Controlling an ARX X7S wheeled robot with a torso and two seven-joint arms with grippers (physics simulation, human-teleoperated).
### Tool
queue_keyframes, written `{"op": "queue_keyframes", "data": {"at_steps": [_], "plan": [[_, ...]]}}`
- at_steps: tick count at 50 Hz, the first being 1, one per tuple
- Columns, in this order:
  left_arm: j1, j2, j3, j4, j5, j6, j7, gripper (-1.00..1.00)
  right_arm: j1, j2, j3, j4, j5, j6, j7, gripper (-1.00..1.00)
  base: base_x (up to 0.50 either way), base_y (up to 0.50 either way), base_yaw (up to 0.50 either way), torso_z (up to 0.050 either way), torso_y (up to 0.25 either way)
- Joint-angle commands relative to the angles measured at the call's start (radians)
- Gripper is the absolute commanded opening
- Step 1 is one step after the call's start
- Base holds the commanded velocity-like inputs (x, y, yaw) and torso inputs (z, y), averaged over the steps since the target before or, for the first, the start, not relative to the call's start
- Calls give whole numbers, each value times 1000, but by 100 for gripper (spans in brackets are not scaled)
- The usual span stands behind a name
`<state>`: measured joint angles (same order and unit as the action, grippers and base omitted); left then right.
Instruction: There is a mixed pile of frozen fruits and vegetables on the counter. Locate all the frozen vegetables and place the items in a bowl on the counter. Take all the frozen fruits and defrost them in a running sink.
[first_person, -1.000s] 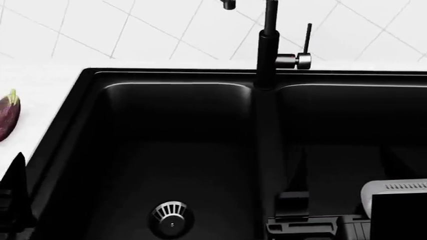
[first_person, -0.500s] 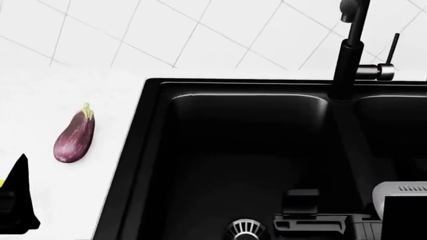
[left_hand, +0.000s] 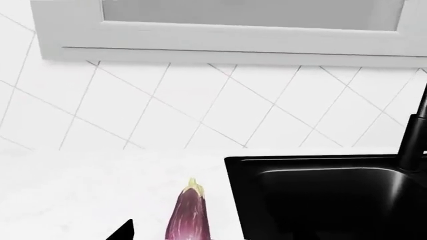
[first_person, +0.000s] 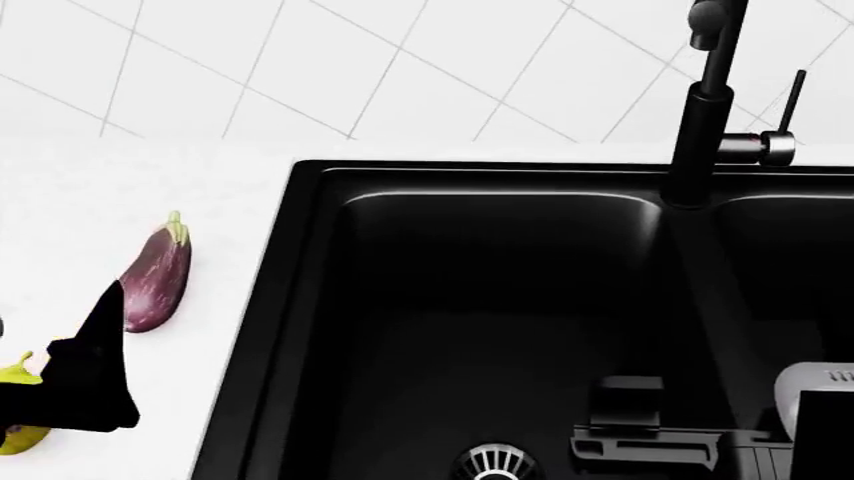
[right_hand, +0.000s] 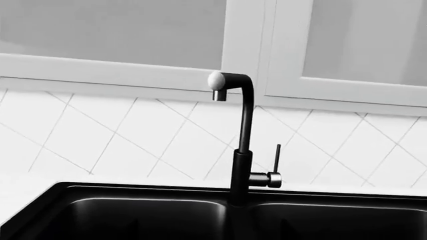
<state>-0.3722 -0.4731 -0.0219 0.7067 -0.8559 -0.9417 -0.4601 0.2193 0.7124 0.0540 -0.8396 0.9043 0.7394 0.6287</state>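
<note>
Clearly the left claw (first_person: 83, 375) shows only as a dark wedge low over the worktop (first_person: 134, 180), and I cannot tell if its jaws are apart or together. Just behind it peeks a yellow-green piece, probably the pear (first_person: 19, 372), mostly hidden by the claw. A little farther lies the eggplant (first_person: 158, 275), flat on the white stone, its pale green cap pointing toward the tiled wall and its body near the rim of the black sink (first_person: 300, 260) but not touching it.

I judge the eggplant to be stiff if frozen, smooth and rather slippery, and it may roll sideways. The best hold seems across the thick middle, jaws on both long sides, not on the narrow cap end.

The right claw (first_person: 667, 440) rests over the sink basin; its state is also not readable. The faucet (right_hand: 240, 140) runs no water.
</note>
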Motion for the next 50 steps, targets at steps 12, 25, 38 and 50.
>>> {"op": "queue_keyframes", "data": {"at_steps": [12,25,38,50], "plan": [[-304,71,286,-403,154,-7,81,100,-8,0,3,27,18,-1,-2,100,0,0,0,0,0],[-406,114,383,-715,266,92,166,100,-13,-1,0,32,19,-5,-3,100,0,0,0,0,0],[-407,117,396,-867,310,157,186,100,-16,3,-4,35,21,-5,-3,100,0,0,0,0,0],[-394,126,381,-956,304,176,194,100,-14,2,-14,43,15,-7,-4,100,0,0,0,0,0]]}}
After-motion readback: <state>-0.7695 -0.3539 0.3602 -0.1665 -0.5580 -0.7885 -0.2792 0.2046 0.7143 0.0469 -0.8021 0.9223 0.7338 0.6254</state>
